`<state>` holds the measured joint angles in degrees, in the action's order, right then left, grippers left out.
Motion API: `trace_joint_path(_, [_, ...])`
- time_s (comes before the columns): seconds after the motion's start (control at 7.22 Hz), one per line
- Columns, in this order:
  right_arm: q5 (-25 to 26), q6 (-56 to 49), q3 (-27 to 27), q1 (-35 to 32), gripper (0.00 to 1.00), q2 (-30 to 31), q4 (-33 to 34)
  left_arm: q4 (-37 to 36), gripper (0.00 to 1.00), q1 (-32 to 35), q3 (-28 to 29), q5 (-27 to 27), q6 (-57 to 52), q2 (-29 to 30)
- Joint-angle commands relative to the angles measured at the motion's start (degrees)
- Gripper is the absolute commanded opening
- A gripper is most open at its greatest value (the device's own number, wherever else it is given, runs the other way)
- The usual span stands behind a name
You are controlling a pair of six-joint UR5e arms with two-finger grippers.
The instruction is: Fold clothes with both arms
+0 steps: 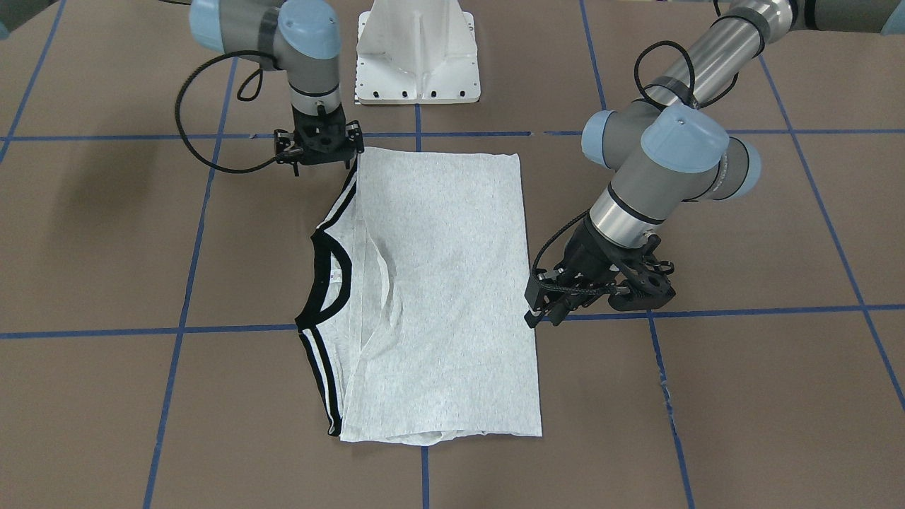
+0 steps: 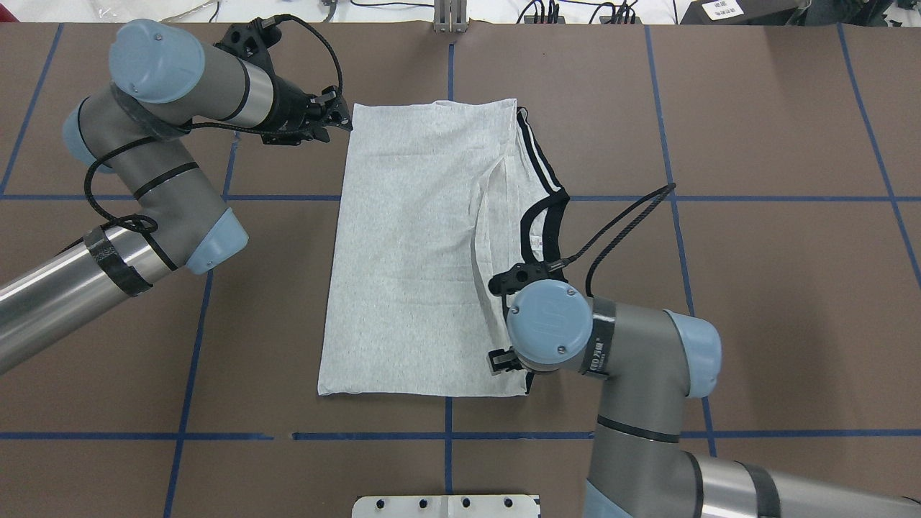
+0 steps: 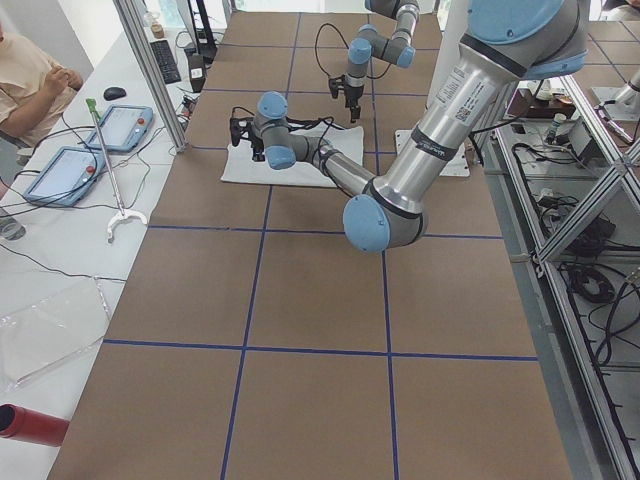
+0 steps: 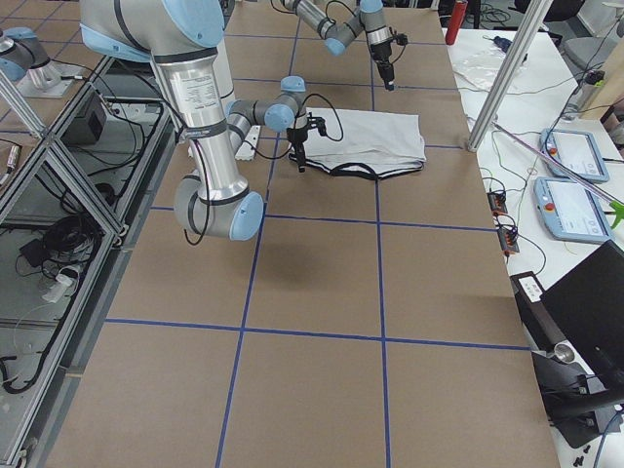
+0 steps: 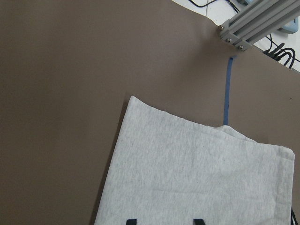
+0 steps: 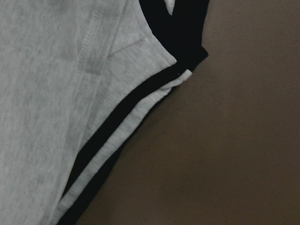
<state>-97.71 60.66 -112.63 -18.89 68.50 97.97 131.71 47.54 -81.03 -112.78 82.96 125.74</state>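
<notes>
Grey T-shirt [image 2: 417, 244] lay folded on the brown table [image 2: 755, 288], white pedestal base [image 1: 417, 53] nearby. Left gripper [image 2: 342, 121] sat fingers apart at its far corner. My right gripper [image 1: 322, 152] was wide open.

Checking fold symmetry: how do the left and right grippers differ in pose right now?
The left gripper hangs tilted by the T-shirt's far plain corner; the right gripper points straight down by its near striped-cuff corner. The left gripper's fingertips show apart; the right gripper's are spread wide. Both are black and at the shirt's edge.
</notes>
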Motion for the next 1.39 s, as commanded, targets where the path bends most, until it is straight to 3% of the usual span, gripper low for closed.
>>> trace_joint_path(0.0, [0.24, 2.17, -3.04, 1.3, 1.0, 1.29, 0.64, -2.41, 0.5, 0.01, -2.89, -0.16, -0.08, -1.02])
trace_joint_path(0.42, [1.29, 28.72, 1.88, 1.49, 1.0, -6.09, -3.2, -3.21, 0.5, 0.01, -4.57, -0.07, -0.08, -1.64])
trace_joint_path(0.69, [2.43, 51.54, 7.22, 2.53, 1.0, -5.23, -18.27, -3.21, 0.5, 0.01, -4.84, -0.07, -0.08, -2.08])
trace_joint_path(0.83, [4.79, 60.89, 7.51, 3.24, 1.0, -4.7, -20.26, -3.21, 0.5, 0.01, -4.84, -0.07, -0.08, -2.08])
trace_joint_path(0.97, [7.94, 63.86, 7.77, 5.5, 1.0, -4.26, -20.28, -3.3, 0.5, 0.01, -4.84, -0.07, -0.08, -2.08])
trace_joint_path(1.25, [8.06, 63.8, 8.12, 7.1, 1.0, -3.29, -20.28, -3.3, 0.5, 0.01, -5.1, -0.07, 0.0, -2.08])
